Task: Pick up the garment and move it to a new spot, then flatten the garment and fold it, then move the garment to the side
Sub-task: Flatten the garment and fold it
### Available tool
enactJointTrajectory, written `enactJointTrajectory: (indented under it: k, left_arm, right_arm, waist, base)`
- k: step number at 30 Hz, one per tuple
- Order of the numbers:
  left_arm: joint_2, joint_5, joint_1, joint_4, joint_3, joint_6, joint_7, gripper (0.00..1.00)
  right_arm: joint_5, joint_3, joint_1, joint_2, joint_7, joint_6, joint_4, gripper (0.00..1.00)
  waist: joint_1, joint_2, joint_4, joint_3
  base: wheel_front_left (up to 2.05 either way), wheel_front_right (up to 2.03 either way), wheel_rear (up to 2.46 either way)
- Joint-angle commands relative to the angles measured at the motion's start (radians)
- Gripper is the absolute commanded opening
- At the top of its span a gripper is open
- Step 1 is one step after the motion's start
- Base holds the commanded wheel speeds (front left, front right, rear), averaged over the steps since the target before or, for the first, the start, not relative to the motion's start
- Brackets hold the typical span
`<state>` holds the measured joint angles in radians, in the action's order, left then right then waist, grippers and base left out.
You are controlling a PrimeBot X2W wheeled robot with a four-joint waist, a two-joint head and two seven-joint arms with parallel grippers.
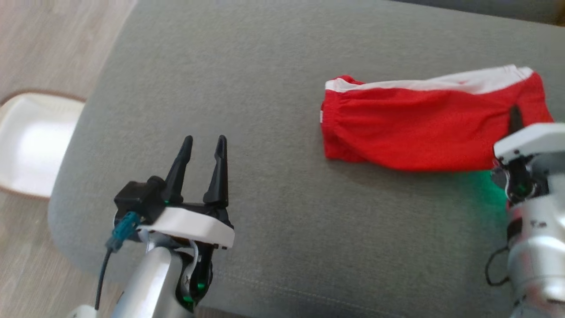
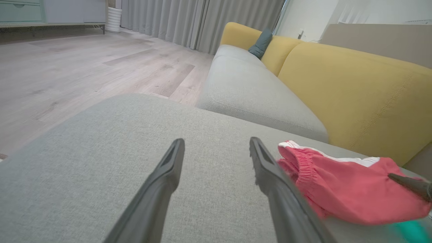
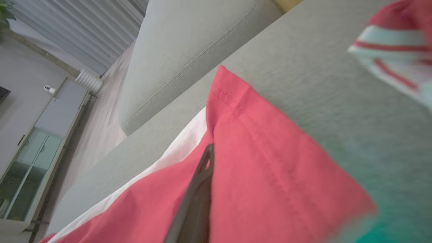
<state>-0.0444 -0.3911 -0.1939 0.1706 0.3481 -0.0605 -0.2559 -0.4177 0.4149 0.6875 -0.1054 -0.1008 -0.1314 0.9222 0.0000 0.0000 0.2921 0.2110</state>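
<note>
The garment (image 1: 419, 128) is a pair of red shorts with a white band, lying folded on the right of the grey cushion (image 1: 265, 88). My right gripper (image 1: 514, 115) is at the garment's right end, shut on the red cloth. In the right wrist view its fingers (image 3: 207, 162) are pressed together on a fold of the garment (image 3: 270, 175). My left gripper (image 1: 205, 140) hovers open over bare cushion at the lower left, well apart from the garment. In the left wrist view the left gripper (image 2: 216, 141) holds nothing, and the garment (image 2: 344, 189) lies to its right.
A white-lined basket stands on the wooden floor (image 1: 57, 44) left of the cushion. Behind are a grey sofa seat (image 2: 249, 94) and a yellow backrest (image 2: 354, 91). A blurred red-and-white striped cloth (image 3: 391, 47) lies near the garment.
</note>
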Motion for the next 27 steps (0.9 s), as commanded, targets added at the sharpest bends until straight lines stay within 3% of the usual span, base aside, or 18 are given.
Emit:
enactJointTrajectory:
  k: [1, 6, 14, 17, 27]
  left_arm:
    - [-0.006, 0.008, -0.024, -0.024, -0.037, 0.006, -0.006, 1.0]
    - [-0.006, 0.015, -0.012, -0.02, -0.05, 0.011, -0.006, 1.0]
    - [-0.006, 0.024, 0.0, -0.014, -0.054, 0.022, -0.006, 1.0]
    - [-0.006, 0.028, -0.002, -0.01, -0.055, 0.025, -0.006, 1.0]
    - [-0.006, 0.035, 0.022, 0.006, -0.066, 0.029, -0.006, 1.0]
  right_arm:
    - [-0.01, -0.025, 0.003, 0.007, 0.011, 0.001, -0.048, 0.0]
    - [-0.047, 0.021, -0.111, 0.023, 0.022, 0.001, -0.145, 0.0]
    - [-0.057, -0.017, -0.203, 0.051, 0.012, 0.001, -0.292, 0.0]
    - [-0.059, -0.057, -0.199, 0.054, 0.031, 0.001, -0.325, 0.0]
    - [-0.231, -0.32, -0.225, 0.055, 0.115, 0.001, -0.368, 0.0]
  waist:
    - [0.0, 0.0, -0.034, -0.029]
    - [0.0, 0.0, -0.067, -0.062]
    - [0.0, 0.0, -0.08, -0.077]
    - [0.0, 0.0, -0.071, -0.082]
    - [0.0, 0.0, -0.037, -0.13]
  base:
    - [0.0, 0.0, 0.0]
    - [0.0, 0.0, 0.0]
    - [0.0, 0.0, 0.0]
    - [0.0, 0.0, 0.0]
    - [0.0, 0.0, 0.0]
